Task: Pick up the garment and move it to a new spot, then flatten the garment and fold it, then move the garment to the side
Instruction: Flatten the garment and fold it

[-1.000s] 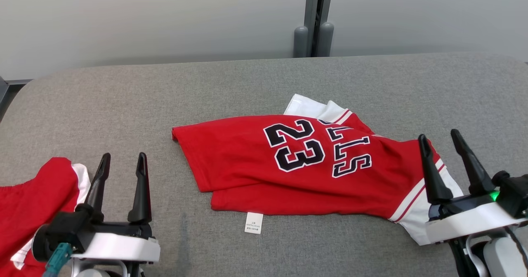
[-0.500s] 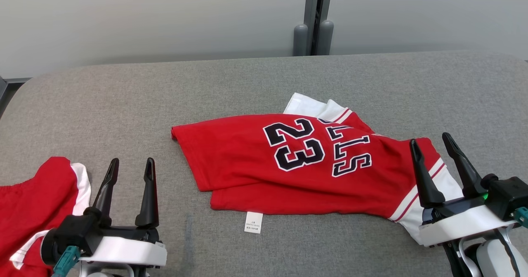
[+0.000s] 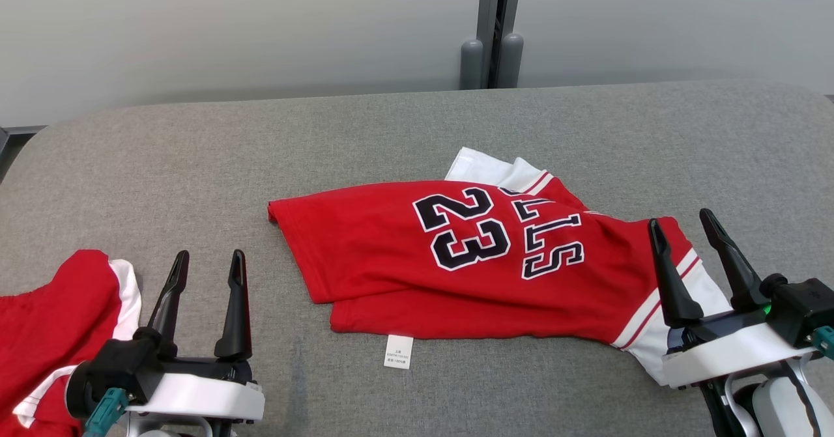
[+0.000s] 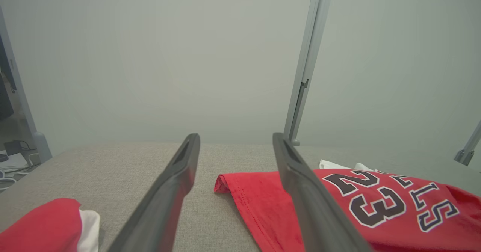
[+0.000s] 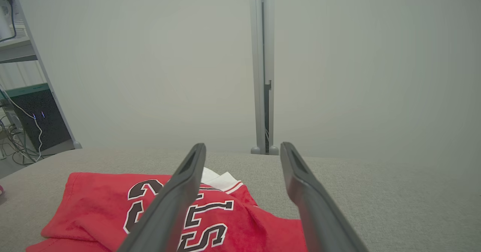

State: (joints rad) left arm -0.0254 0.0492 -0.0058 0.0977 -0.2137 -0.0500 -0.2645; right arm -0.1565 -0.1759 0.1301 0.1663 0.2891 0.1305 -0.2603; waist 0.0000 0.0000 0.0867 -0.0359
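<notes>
Your jersey [image 3: 469, 261] lies rumpled in the middle of the grey surface [image 3: 260, 144], number up, one edge doubled under along the near side where the label [image 3: 398, 351] sticks out, and its white-trimmed end reaches toward your right gripper [image 3: 680, 219]. Both sets of jaws stand wide and hold nothing: the right ones are over that trimmed end, while the left gripper [image 3: 210, 254] sits well apart from the jersey, just beside a second red garment [image 3: 58, 320] at the near left. That neighbour is your first hazard, I think. If you sweep the left arm low, you could catch or drag the wrong cloth. The second is the doubled layer. Pinch only the top sheet and the jersey will likely peel open unevenly when lifted; pinch too deep and you carry the crease along, making flattening harder. Thin fabric can also slip from long jaws if you close on a mere edge. Whether the right jaws touch the cloth, I cannot tell.
</notes>
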